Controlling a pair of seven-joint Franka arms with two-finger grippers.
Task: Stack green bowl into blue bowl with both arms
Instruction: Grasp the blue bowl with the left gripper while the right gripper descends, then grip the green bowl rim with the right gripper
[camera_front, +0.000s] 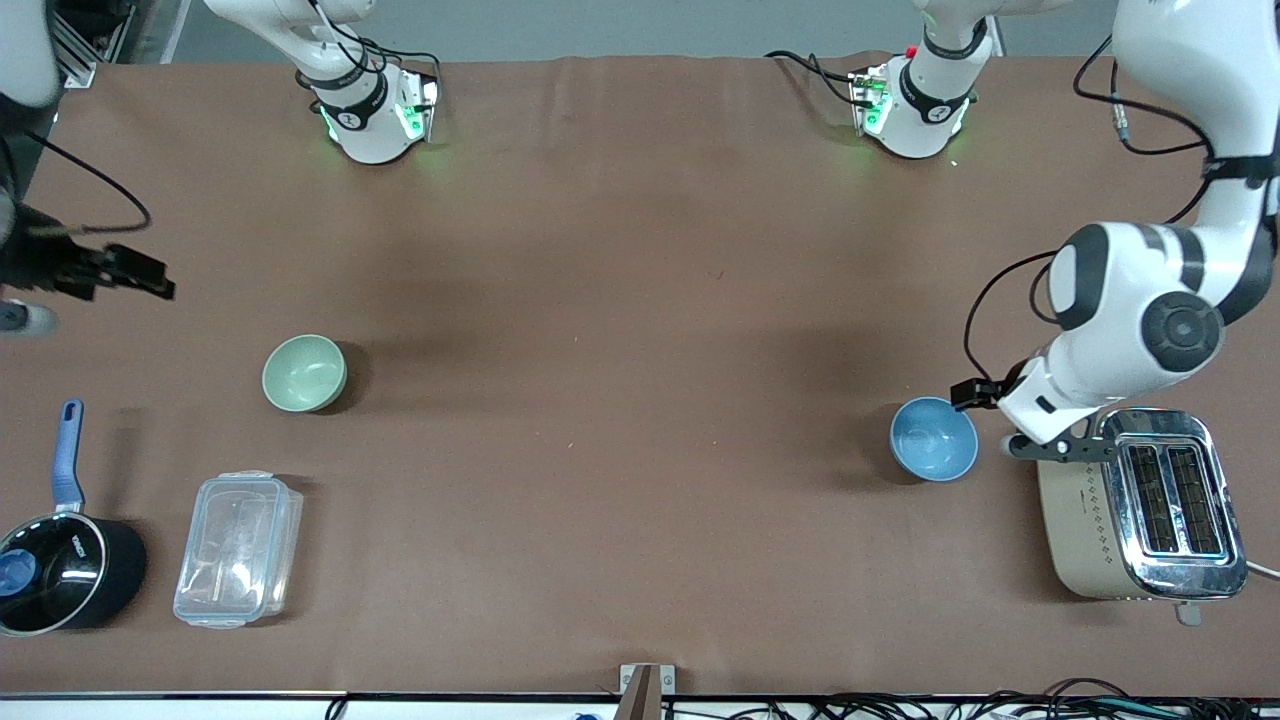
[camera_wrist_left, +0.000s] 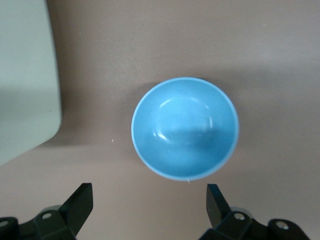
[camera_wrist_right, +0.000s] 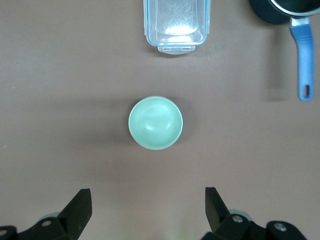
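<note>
The left gripper (camera_wrist_left: 147, 210) hangs spread wide and empty, its two black wedge-shaped fingers (camera_wrist_left: 80, 202) apart above the brown cloth-like table (camera_front: 620, 400). The blue bowl (camera_wrist_left: 185, 128) sits just ahead of that open span, not touched: round, glossy, sky-blue inside with soft highlights. In the front view the blue bowl (camera_front: 934, 438) stands beside the left arm's wrist, with a shiny chrome-topped beige toaster (camera_front: 1140, 505) next to it at the left arm's end of the table.

The right gripper (camera_wrist_right: 147, 212) is likewise released, fingers (camera_wrist_right: 81, 205) wide and holding nothing. The green bowl (camera_wrist_right: 155, 122), smooth, pale sage and round, lies ahead of it, well apart. Past the bowl rest a clear ribbed plastic container (camera_wrist_right: 176, 25) and a black saucepan (camera_wrist_right: 287, 10) with a blue handle.
</note>
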